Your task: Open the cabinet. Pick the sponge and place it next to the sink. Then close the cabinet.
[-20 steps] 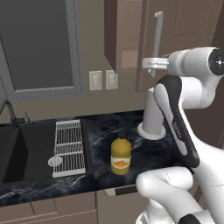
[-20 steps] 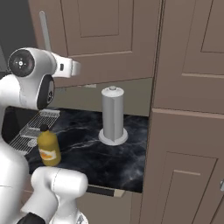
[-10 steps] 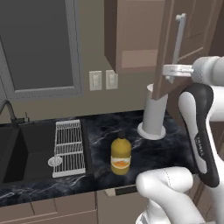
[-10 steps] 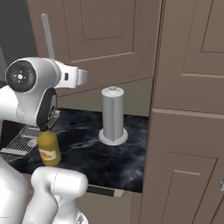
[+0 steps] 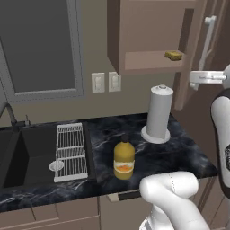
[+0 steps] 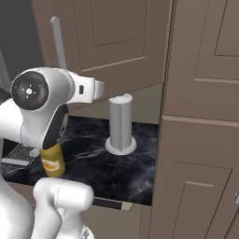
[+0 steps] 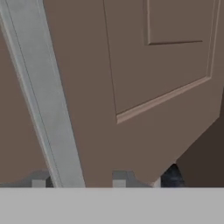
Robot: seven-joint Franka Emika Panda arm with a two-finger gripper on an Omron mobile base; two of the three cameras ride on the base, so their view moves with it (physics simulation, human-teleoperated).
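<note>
A: Left base view: your cabinet (image 5: 191,54) door has swung well out since a second ago, and the shelf now shows. The sponge (image 5: 174,55) lies on that shelf, above the paper towel roll (image 5: 159,112).

B: Right base view?

A: The arm has pulled back with the door; the silver bar handle (image 6: 58,44) rises just behind it.

B: Hand view?

A: The end effector (image 7: 78,181) is open wide around the handle. Opening looks nearly done; the sink (image 5: 27,148) sits far left on the worktop (image 5: 179,155).

The cabinet (image 5: 152,36) door swings further open than a second ago. The sponge (image 5: 174,55) on its shelf is now exposed. The arm moves right with the handle (image 5: 205,45).
</note>
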